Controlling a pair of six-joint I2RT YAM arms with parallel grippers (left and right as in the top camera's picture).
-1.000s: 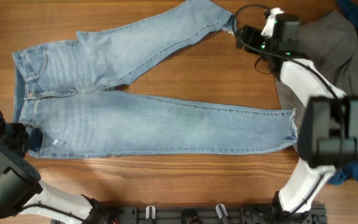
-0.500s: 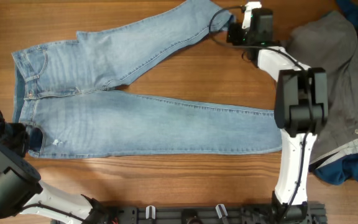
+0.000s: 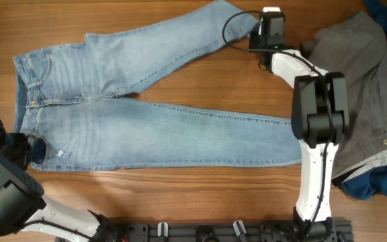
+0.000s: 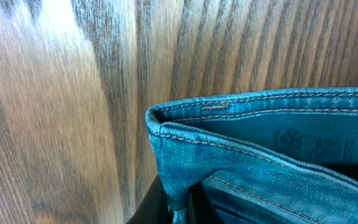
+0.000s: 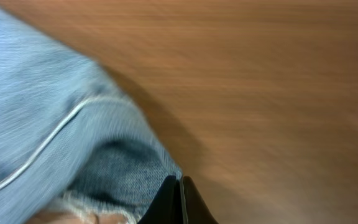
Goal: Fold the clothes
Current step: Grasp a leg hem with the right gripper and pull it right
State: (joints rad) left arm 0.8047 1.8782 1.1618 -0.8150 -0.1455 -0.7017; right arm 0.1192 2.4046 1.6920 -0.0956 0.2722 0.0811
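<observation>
The wooden surface (image 3: pixel 180 202) fills the overhead view. Spread flat across it is a pair of light blue faded jeans (image 3: pixel 146 134). Its waistband (image 3: pixel 24 101) is at the left. One leg runs straight along the middle toward the right, and the other leg (image 3: pixel 173 47) angles up toward the far edge. At the right end lies a crumpled grey garment (image 3: pixel 368 87), with a darker blue cloth (image 3: pixel 375 185) showing from under its near side.

The right arm (image 3: pixel 318 107) stretches from the near edge up to the hem (image 3: pixel 244 17) of the angled leg. The left arm (image 3: pixel 2 195) sits at the near left corner, reaching to the near end of the waistband.

The left pincer (image 4: pixel 174 205) is clamped on the folded corner of the waistband, a strip of denim caught between its dark fingers. The right pincer (image 5: pixel 179 198) is narrow, its fingertips almost together right at the edge of the hem. The view is blurred, but the edge of the denim is pinched between them.
</observation>
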